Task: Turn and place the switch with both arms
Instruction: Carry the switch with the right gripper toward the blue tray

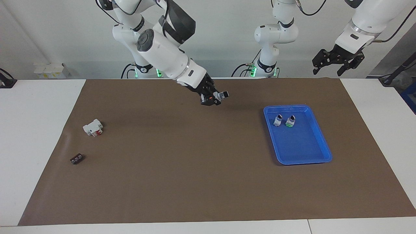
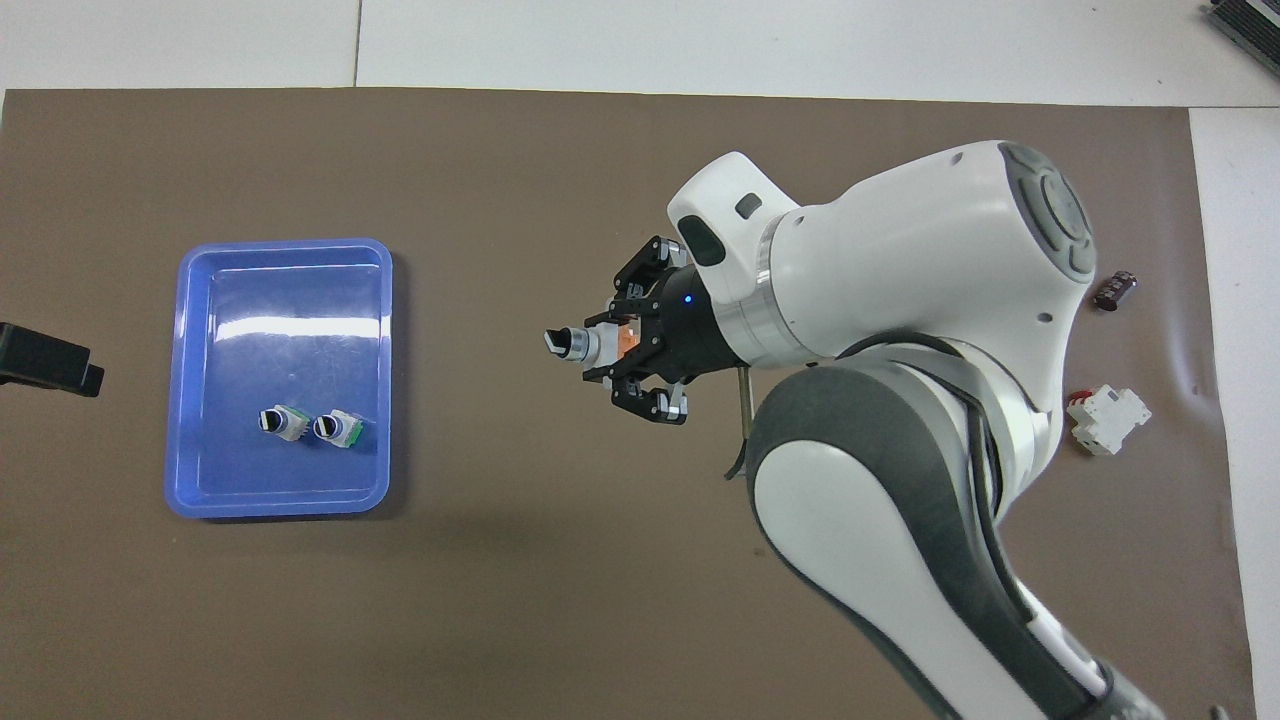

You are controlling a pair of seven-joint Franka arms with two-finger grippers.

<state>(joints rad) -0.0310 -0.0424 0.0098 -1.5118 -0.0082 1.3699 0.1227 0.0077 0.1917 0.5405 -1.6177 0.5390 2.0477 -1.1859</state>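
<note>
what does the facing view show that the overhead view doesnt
Only the facing view shows both arm bases and the whole left pincer, open and raised at the left arm's end of the table, waiting; overhead only a dark tip at the frame edge appears. Only the overhead view shows the orange base block between the right pincer's fingers. Both show the right pincer shut on a switch above the brown mat, the blue tray with two switches, the white block with a red part and the black strip.
</note>
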